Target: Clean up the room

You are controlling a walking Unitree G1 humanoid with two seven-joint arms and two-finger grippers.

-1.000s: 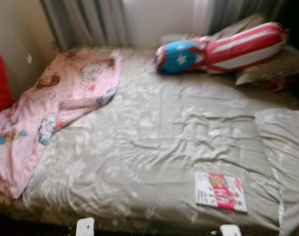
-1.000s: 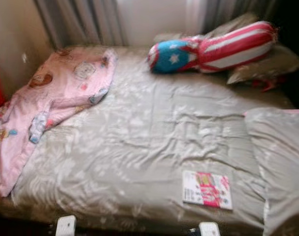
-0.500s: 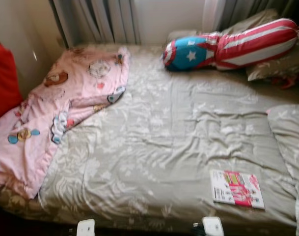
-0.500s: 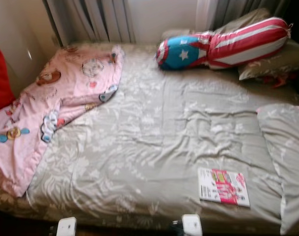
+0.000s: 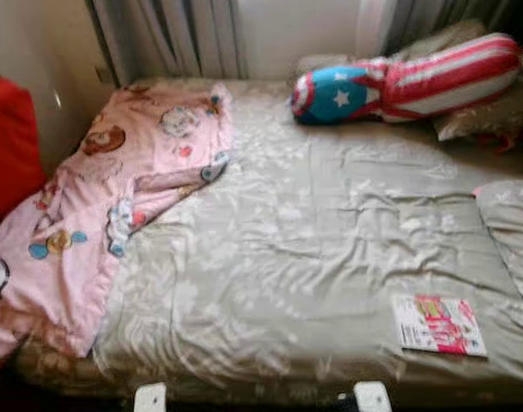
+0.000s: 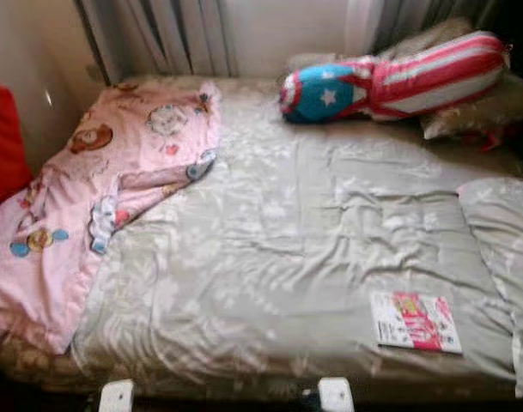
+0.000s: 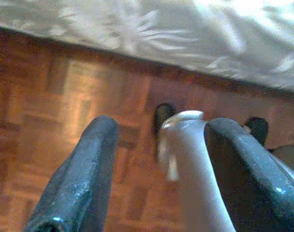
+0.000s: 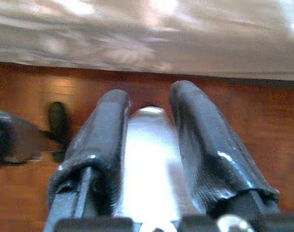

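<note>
**Robot at the bedside, nothing yet in hand**

The robot stood at the foot of the bed (image 5: 313, 257), looking down over its grey sheet. A pink blanket (image 5: 106, 215) lay rumpled across the bed's left side, one edge spilling over the mattress — likely the first thing to fold or straighten. A magazine (image 5: 438, 324) sat flat near the front right corner, close to the edge and within easy reach of the right arm. At the head, by the curtains (image 5: 171, 34), a striped bolster (image 5: 407, 81) with a blue starred end rested against a grey pillow (image 5: 484, 120). A red cushion (image 5: 8, 146) showed at the far left.

Both arms hung low beside the bed, pointed at the wood floor (image 7: 50, 125), which suggested no reach had begun. The left gripper (image 7: 156, 159) was spread wide and held nothing; the right gripper (image 8: 149, 140) had its fingers parted too — empty, a narrower gap
</note>
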